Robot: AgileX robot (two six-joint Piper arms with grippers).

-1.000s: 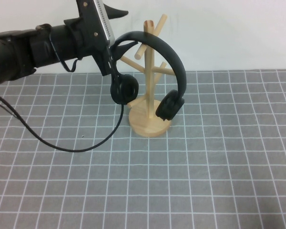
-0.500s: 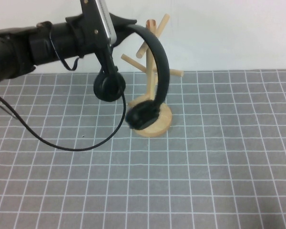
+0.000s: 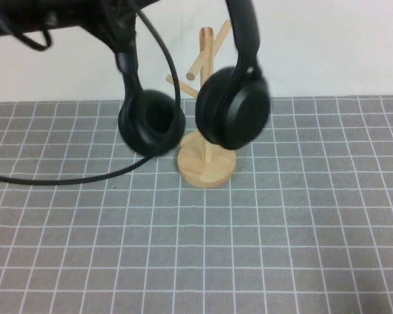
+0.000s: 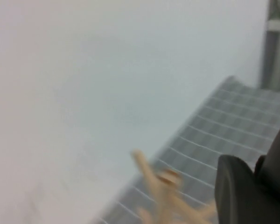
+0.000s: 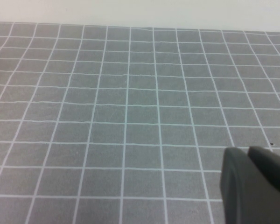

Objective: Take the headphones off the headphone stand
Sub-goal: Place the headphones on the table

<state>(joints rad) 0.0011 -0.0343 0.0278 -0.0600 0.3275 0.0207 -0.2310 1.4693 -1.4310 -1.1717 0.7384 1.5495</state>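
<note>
The black headphones hang in the air from my left arm (image 3: 59,16), close to the high camera. Their two round ear cups (image 3: 152,122) (image 3: 233,108) dangle in front of and beside the light wooden headphone stand (image 3: 206,163). The headband runs up out of the top of the high view and is clear of the pegs. The stand is upright on the grey grid mat. My left gripper (image 4: 259,184) is shut on the headphones, with the blurred stand (image 4: 161,186) below it. My right gripper (image 5: 248,156) is shut and empty, low over bare mat, outside the high view.
A thin black robot cable (image 3: 59,180) loops from the left arm across the left of the mat. A white wall (image 3: 327,46) stands behind the stand. The grey grid mat (image 3: 249,248) stretches in front and to the right.
My left arm rose and came toward the camera with the headphones. The headband came off the stand's pegs, and the ear cups swung up and now hang free.
</note>
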